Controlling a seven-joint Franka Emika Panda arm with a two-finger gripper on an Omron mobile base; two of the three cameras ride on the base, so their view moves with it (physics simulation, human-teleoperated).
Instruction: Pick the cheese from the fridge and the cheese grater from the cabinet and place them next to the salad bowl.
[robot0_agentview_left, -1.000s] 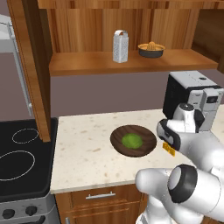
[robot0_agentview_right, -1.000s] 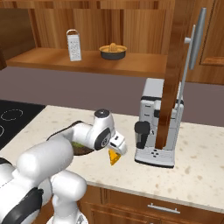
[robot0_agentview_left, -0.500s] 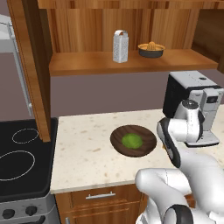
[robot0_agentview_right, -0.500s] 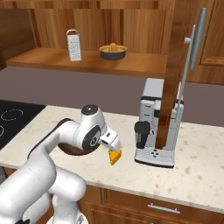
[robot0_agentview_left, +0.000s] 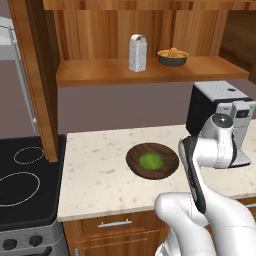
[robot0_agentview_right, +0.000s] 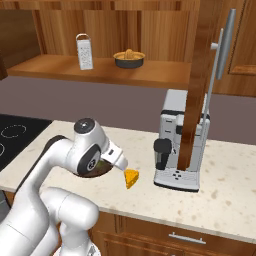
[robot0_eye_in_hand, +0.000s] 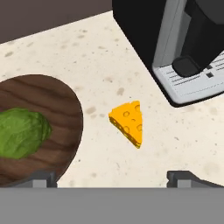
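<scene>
The cheese, a small orange-yellow wedge with holes, lies on the speckled counter just right of the salad bowl, apart from it. My gripper hovers above the cheese, open, with nothing between its fingers. Seen from the left base camera, the salad bowl holds a green mound, and my arm hides the cheese. The cheese grater stands upright on the wooden shelf of the open cabinet, well above the counter.
A coffee machine stands close to the right of the cheese. A small dark bowl with an orange item sits on the shelf beside the grater. An open cabinet door with a steel handle hangs over the machine. The stove is at left.
My hand has lifted up and back from the cheese, which stays lying on the counter beside the bowl. The arm's upper links have swung downward and back.
</scene>
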